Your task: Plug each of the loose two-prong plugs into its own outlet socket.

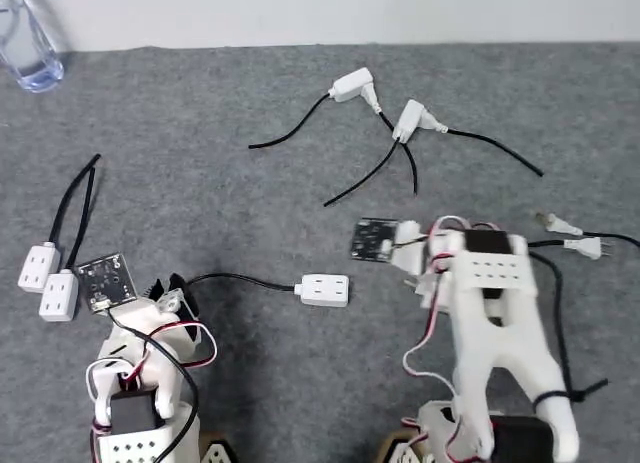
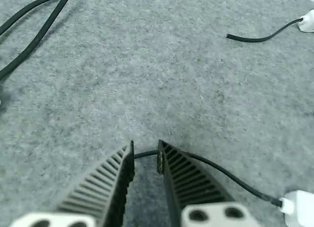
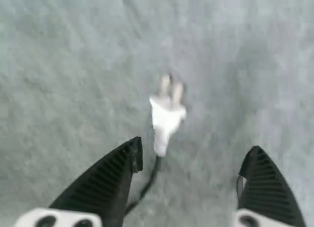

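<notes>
A white plug (image 3: 167,116) lies on the grey carpet (image 1: 200,203), under the right gripper (image 3: 196,144), whose fingers are spread wide. The left gripper (image 2: 145,144) has its fingers nearly together, with a small gap, over the black cord (image 2: 221,174) of the middle socket (image 1: 323,289). Two more sockets (image 1: 38,266) sit far left.
</notes>
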Action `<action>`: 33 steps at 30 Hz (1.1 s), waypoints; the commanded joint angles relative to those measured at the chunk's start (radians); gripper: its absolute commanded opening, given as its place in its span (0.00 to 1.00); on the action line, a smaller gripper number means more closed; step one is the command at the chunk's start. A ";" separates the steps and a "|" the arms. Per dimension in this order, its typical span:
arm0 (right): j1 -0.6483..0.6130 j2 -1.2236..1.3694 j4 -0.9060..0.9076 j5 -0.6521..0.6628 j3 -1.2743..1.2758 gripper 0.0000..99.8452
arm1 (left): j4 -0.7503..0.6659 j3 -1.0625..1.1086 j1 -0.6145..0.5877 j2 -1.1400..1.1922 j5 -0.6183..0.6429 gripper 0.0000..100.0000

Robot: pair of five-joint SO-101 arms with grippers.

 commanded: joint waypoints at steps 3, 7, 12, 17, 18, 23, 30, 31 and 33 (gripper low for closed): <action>-0.082 0.068 0.004 -0.046 -0.018 0.29 | 0.006 -0.008 -0.002 -0.011 -0.008 0.08; -0.053 0.136 -0.061 -0.046 -0.021 0.29 | 0.006 -0.008 -0.002 -0.009 -0.008 0.08; -0.002 0.177 -0.128 -0.041 -0.023 0.29 | 0.006 -0.008 -0.003 -0.009 -0.008 0.08; 0.010 0.219 -0.188 -0.006 -0.023 0.28 | 0.006 -0.008 -0.002 -0.009 -0.008 0.08; 0.010 0.234 -0.205 -0.002 -0.023 0.28 | 0.006 -0.008 -0.002 -0.009 -0.008 0.08; 0.012 0.315 -0.280 -0.003 -0.061 0.28 | 0.006 -0.008 0.000 -0.009 -0.008 0.08; 0.041 0.369 -0.168 -0.003 -0.235 0.28 | 0.006 -0.008 0.002 -0.008 -0.008 0.08; 0.050 0.374 -0.151 -0.002 -0.259 0.28 | 0.006 -0.008 0.002 -0.008 -0.008 0.08; 0.064 0.384 -0.128 -0.002 -0.302 0.28 | 0.006 -0.008 0.002 -0.008 -0.008 0.08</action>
